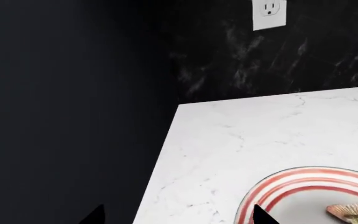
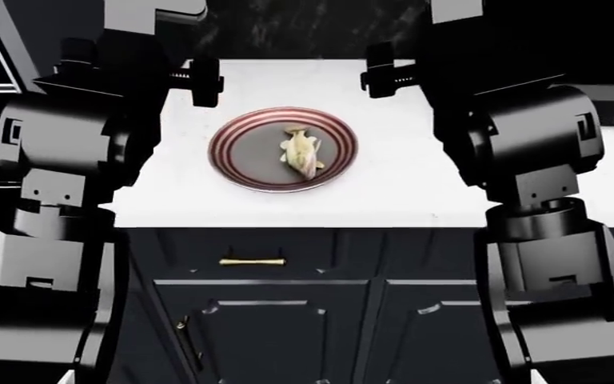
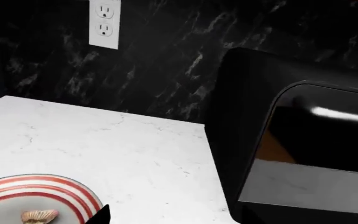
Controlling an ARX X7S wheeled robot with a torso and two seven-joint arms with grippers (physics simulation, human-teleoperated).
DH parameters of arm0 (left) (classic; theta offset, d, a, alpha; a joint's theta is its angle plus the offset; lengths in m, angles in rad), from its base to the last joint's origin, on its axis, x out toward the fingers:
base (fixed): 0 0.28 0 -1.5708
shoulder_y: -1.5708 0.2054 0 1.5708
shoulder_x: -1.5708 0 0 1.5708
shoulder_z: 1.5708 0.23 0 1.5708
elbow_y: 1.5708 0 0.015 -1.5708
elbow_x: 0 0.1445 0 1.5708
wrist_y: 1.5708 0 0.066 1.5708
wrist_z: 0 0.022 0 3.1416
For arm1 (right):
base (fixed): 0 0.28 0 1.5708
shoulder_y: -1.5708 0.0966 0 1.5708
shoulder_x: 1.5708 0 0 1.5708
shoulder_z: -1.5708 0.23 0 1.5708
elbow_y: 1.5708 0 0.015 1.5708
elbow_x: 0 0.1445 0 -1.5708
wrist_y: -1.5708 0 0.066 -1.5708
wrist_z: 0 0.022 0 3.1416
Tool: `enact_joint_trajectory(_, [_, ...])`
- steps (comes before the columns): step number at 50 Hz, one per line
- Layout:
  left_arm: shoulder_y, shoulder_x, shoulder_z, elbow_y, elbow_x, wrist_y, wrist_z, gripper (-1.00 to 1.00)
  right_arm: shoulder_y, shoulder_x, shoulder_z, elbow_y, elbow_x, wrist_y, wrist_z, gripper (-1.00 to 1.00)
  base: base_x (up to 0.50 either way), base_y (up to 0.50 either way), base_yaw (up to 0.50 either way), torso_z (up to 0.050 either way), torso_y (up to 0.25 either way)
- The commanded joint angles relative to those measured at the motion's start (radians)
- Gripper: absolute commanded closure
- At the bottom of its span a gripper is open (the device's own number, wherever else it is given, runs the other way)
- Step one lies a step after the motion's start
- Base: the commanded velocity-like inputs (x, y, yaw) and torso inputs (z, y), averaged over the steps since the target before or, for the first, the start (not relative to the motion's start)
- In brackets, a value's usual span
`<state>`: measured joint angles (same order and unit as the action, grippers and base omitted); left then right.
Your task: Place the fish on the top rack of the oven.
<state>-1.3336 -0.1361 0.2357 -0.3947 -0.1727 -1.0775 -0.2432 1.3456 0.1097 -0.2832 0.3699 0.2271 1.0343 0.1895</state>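
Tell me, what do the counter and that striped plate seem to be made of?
The counter looks like polished white marble or quartz: faint grey veins run through it. The plate looks like glazed ceramic, judging by its smooth red and white rings, though a render leaves that open.

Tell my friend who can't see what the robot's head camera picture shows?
A small yellowish fish lies on a red-striped plate in the middle of a white countertop. Two big black robot arms stand at either side, touching neither. Dark cabinet doors sit below.
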Motion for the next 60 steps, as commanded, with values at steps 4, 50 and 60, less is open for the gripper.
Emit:
enact_joint_trajectory(4, [0.001,0.001,0.006,0.014,-0.008,-0.009,-0.008,-1.0,-0.012,0.001,-0.004,-0.011,0.022,0.006,-0.006,-1.0,0.34,0.16,0.0,0.0,0.0])
enact_joint_trajectory(50, [-0.005,0.014,0.017,0.011,-0.036,-0.012,-0.033,-1.0,-0.153,-0.008,0.1,-0.403,0.18,0.403,0.08,-1.0,0.2,0.04,0.0,0.0,0.0])
enact_joint_trajectory(60, [0.004,0.008,0.013,0.012,-0.045,-0.004,-0.035,-1.0,-0.199,-0.048,0.161,-0.53,0.373,0.535,0.245,-1.0,0.0,0.0,0.0,0.0,0.0])
